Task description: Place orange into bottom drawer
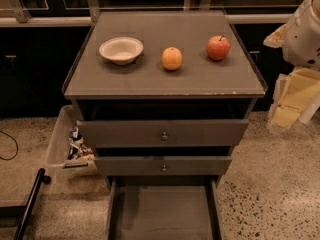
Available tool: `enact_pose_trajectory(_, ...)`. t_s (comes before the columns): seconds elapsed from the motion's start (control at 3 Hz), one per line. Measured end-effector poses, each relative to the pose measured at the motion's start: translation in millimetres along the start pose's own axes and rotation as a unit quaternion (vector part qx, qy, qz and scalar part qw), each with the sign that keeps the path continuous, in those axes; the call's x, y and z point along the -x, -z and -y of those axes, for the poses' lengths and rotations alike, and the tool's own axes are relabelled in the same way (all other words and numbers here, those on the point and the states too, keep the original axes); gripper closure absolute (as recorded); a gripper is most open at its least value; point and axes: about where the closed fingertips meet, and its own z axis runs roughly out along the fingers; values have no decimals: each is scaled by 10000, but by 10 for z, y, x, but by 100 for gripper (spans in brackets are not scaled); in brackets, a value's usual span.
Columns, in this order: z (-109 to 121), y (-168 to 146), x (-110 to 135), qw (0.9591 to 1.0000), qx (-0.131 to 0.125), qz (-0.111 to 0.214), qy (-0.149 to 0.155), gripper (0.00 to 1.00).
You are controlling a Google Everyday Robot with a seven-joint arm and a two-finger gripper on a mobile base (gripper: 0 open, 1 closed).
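Observation:
The orange [171, 58] sits on the grey cabinet top [165, 81], near the middle, between a white bowl and a red apple. The bottom drawer [162, 214] is pulled out towards me at floor level, and its flat grey floor shows bare. My gripper [292, 101] hangs at the far right edge of the view, beside the cabinet's right side, well above the top. It is well to the right of the orange and holds nothing that I can see.
A white bowl [121, 50] stands left of the orange and a red apple [218, 47] with a stem right of it. Two upper drawers with brass knobs [164, 135] are slightly open. A bin with packets [67, 146] sits at the left, with a black pole [30, 204] in front.

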Motion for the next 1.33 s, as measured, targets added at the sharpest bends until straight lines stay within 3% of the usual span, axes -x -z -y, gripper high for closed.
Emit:
enact_pose_trajectory(0.33,2,-1,2,10000,-1,1,1,0)
enact_pose_trajectory(0.67,176,-99,167,9999,-18,67,114,0)
enact_pose_trajectory(1.33,821,-410,703,9958,-147,473,766,0)
